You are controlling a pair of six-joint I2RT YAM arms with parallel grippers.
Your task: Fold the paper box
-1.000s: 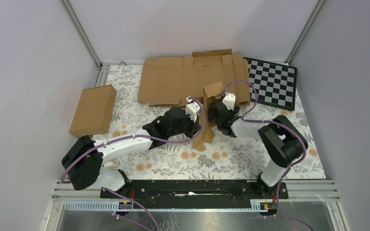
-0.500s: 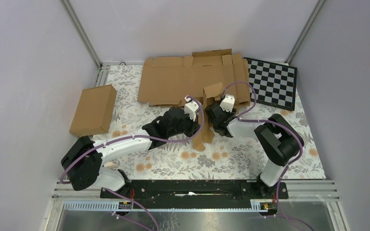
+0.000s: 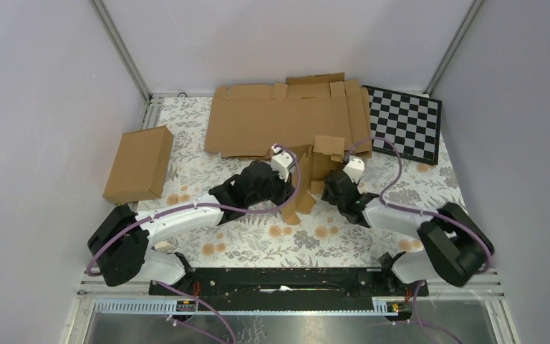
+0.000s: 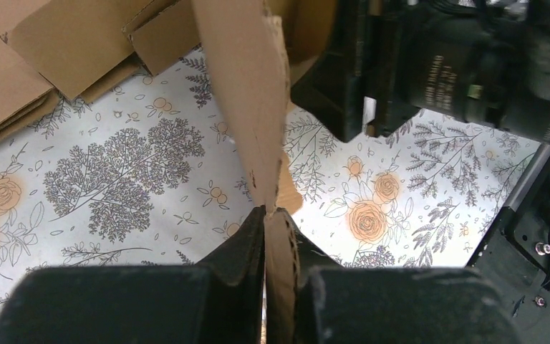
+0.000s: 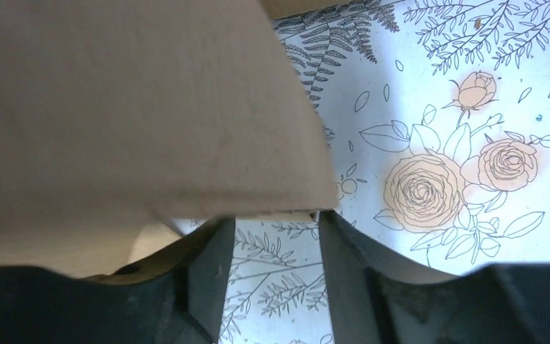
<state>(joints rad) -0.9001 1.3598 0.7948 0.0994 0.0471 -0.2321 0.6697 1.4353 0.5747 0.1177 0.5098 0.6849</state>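
Since the paper box [image 3: 308,168] stands half-raised on edge in the middle of the floral surface [image 3: 329,236], its tall panel running away from the arm bases, everything turns on which side of it each arm has. The left gripper [image 4: 268,222] sits on its left and is clamped tight on an edge of that panel. The right gripper [image 5: 276,244] is just beside it on the right, under the tilted upper flap, jaws apart with only the surface showing between them. To my eye the right arm is the free one — the flap lies straight ahead of its fingertips, touching or nearly so
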